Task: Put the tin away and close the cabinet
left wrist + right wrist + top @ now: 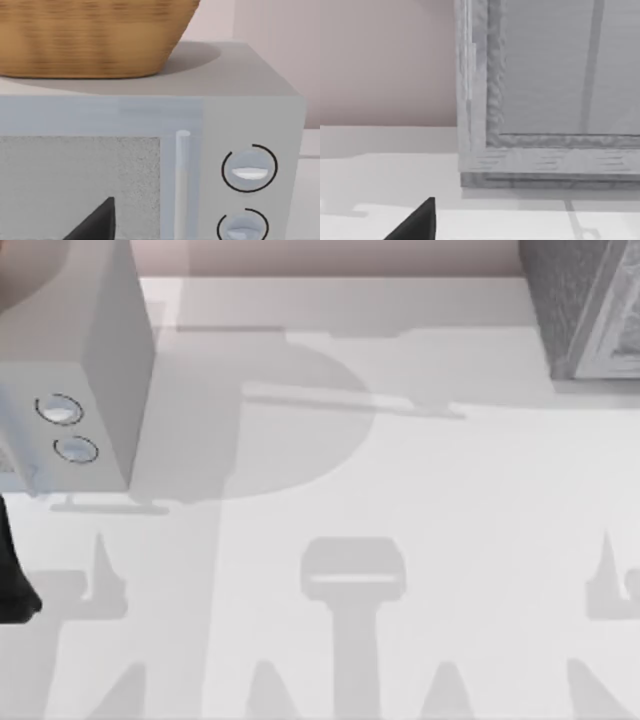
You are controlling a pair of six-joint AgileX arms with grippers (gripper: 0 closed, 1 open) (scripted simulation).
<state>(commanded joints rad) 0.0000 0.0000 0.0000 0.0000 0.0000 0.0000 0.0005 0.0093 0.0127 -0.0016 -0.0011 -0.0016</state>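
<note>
The tin is out of view. The cabinet (pixel 575 300), a dark grey speckled box, stands at the table's far right corner. Its lighter framed panel door (pixel 555 75) rises close in front of the right wrist camera, and I cannot tell whether it is ajar. A black tip of my right gripper (pixel 417 222) pokes in low above the table, short of the cabinet's base. A black tip of my left gripper (pixel 95 225) sits just in front of the pale box's window. A dark piece of my left arm (pixel 12 580) shows at the table's left edge.
A smooth pale grey box (pixel 95 350) with two round dials (pixel 249 169) and a vertical door handle (pixel 182 185) stands at the far left. A wicker basket (pixel 90 35) rests on top of it. Arm shadows cross the white table (pixel 400 470).
</note>
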